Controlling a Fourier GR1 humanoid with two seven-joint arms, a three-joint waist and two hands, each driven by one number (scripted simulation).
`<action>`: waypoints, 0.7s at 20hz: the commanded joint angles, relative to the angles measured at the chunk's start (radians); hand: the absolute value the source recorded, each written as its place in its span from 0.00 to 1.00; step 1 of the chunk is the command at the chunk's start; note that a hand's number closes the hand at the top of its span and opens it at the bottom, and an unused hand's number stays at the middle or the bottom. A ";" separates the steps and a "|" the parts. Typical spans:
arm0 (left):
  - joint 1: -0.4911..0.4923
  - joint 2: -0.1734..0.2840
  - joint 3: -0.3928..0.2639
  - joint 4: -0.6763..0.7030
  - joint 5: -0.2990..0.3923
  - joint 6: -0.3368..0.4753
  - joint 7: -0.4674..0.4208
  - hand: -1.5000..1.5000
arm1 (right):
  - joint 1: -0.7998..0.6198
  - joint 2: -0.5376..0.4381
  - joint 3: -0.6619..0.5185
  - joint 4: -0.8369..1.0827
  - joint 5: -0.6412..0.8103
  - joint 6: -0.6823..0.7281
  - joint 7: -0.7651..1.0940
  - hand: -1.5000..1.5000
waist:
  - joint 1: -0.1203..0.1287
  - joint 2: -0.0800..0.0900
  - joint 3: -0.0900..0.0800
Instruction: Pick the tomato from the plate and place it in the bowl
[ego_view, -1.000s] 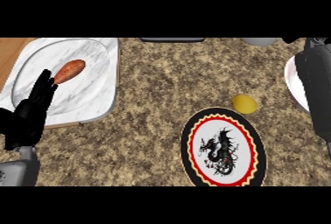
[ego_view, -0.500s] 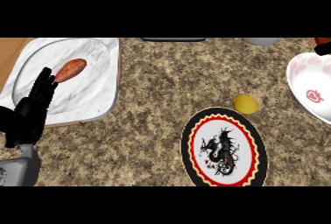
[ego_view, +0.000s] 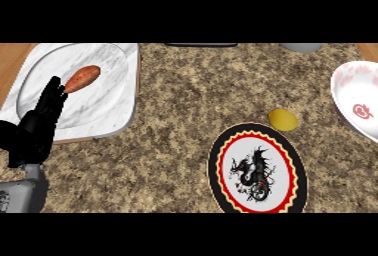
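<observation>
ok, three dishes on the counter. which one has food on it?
The white marble plate at upper left: an orange-red item lies on it by the left hand. The dragon-print plate and the white bowl hold nothing visible; the yellow ball sits on the counter.

I see soft, even light over the counter (ego_view: 184, 100), no glare anywhere. The yellow fruit (ego_view: 283, 120) casts only a faint shadow beside it. The left hand (ego_view: 38, 131) reads as near-solid black, its surface detail lost.
</observation>
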 joint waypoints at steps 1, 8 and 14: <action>-0.008 -0.017 -0.020 -0.011 -0.012 0.009 0.013 0.50 | -0.023 -0.032 -0.037 0.145 -0.016 0.099 0.080 1.00 | 0.014 0.005 0.001; -0.025 -0.018 0.000 0.006 -0.004 0.004 0.015 0.50 | 0.017 -0.055 -0.140 0.216 -0.170 0.094 -0.213 0.00 | 0.002 0.000 0.002; -0.032 0.011 0.021 0.010 -0.005 0.001 0.036 0.50 | 0.050 -0.024 -0.366 0.071 -0.425 -0.052 -0.463 0.00 | -0.033 -0.008 0.005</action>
